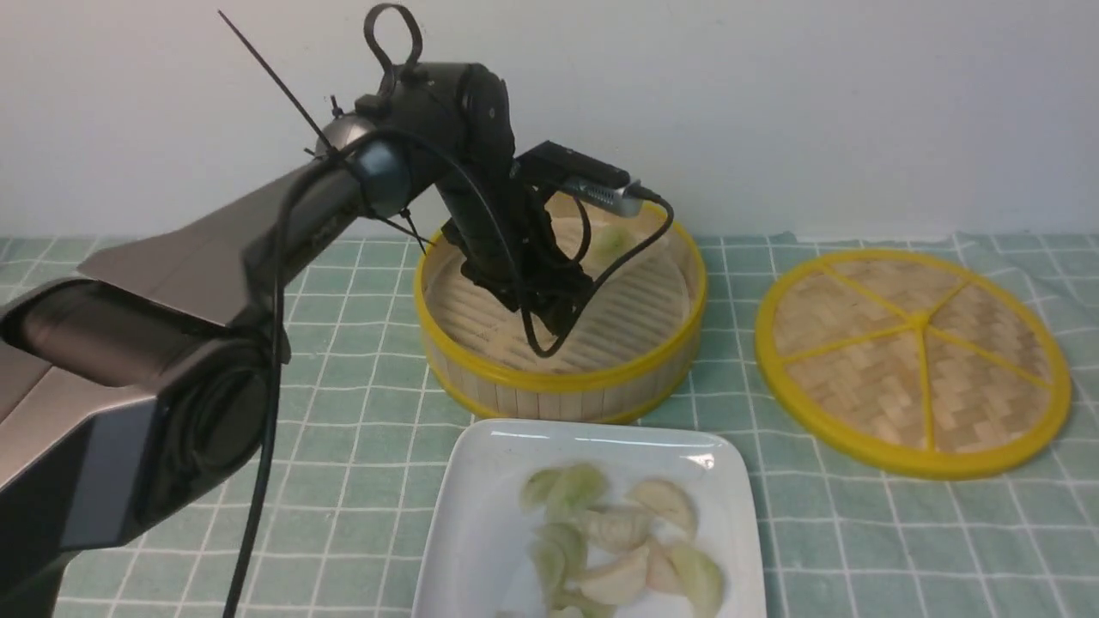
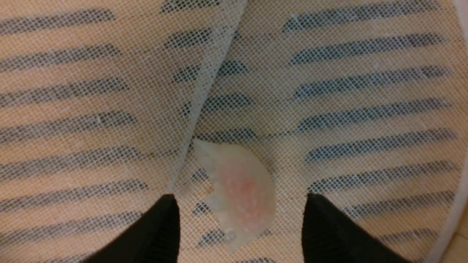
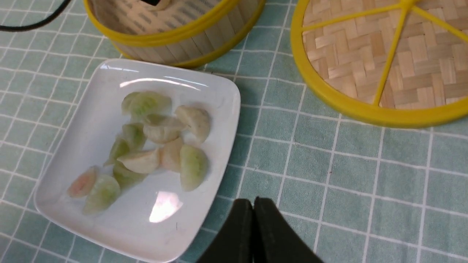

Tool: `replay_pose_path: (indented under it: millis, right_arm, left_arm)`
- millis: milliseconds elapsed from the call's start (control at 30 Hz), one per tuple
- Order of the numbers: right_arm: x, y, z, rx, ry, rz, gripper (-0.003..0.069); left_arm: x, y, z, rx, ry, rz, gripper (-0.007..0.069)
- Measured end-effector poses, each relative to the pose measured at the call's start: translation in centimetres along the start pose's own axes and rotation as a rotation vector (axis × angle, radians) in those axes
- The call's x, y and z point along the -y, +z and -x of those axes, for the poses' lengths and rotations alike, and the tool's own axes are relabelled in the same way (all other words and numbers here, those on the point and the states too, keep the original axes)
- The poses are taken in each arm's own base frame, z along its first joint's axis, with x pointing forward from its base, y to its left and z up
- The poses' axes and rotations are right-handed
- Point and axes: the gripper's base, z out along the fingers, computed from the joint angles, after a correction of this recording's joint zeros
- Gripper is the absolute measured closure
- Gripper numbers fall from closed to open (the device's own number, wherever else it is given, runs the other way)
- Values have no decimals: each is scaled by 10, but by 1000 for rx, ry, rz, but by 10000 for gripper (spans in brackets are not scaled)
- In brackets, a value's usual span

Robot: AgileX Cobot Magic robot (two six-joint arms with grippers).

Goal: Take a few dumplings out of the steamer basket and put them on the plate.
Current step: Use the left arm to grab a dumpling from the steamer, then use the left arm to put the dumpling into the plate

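Note:
My left gripper [image 2: 240, 199] is open, low inside the steamer basket [image 1: 558, 378]. A pinkish-white dumpling [image 2: 241, 193] lies on the pale liner sheet [image 2: 109, 109] between its fingertips, and neither touches it. In the front view the left wrist hides this dumpling. A pale green dumpling [image 1: 611, 240] lies at the basket's far side. The white plate [image 1: 481, 481] in front of the basket holds several dumplings [image 1: 618, 528], which also show in the right wrist view [image 3: 161, 146]. My right gripper [image 3: 253, 201] is shut and empty, above the cloth beside the plate [image 3: 91, 120].
A flat woven disc with yellow spokes [image 1: 914, 360] lies right of the basket on the green checked cloth [image 1: 361, 446]. The left arm's cable [image 1: 258, 515] hangs down at the left. A white wall stands behind the table.

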Motion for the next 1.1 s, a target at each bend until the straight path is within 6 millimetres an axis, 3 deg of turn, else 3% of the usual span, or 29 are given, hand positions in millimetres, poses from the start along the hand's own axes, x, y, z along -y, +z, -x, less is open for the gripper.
replay_pose_path:
  millis: [67,133,200,267,300,433,567,633,700,733,800,833,867,900,967,1100]
  right_arm:
    - [-1,0,0,1,3,6,668]
    - [-1,0,0,1,5,8,668]
    - [-1,0,0,-5,5,10,668]
    - [-1,0,-1,-10,5,11,668]
    - [-1,0,-1,-11,5,11,668]
    - [-1,0,-1,-16,5,12,668]
    - [-1,0,-2,-27,5,15,668]
    - [-2,0,-4,-41,4,18,668]
    - [-2,0,-5,-53,4,21,668]
    - [-2,0,-5,-53,4,21,668]
    - [-2,0,-6,-70,4,24,668]
    - [-2,0,-6,-70,4,24,668]
    - [-2,0,-7,-75,4,26,668]
    - [-2,0,-7,-76,4,26,668]
    - [-2,0,-7,-78,4,26,668]
    - [-2,0,-7,-78,4,26,668]
  left_arm:
    - [-1,10,-2,-15,-3,-3,234]
    - [-2,12,-3,-22,-2,2,295]
    - [-1,10,-4,-45,-7,-6,417]
    - [0,4,-3,-56,0,-5,489]
    - [1,3,-4,-63,4,-4,489]
    - [9,-33,5,-22,34,22,482]
    - [33,-107,9,101,45,30,482]
    - [48,-140,-2,126,40,11,482]
    - [63,-154,-19,102,42,-10,482]
    - [63,-155,-21,97,41,-12,482]
    - [84,-145,-59,-29,37,-49,482]
    - [86,-147,-59,-25,40,-49,482]
    - [98,-129,-84,-130,44,-71,482]
    - [101,-128,-86,-140,49,-74,482]
    - [117,-99,-116,-283,75,-99,482]
    - [124,-67,-136,-361,83,-82,482]
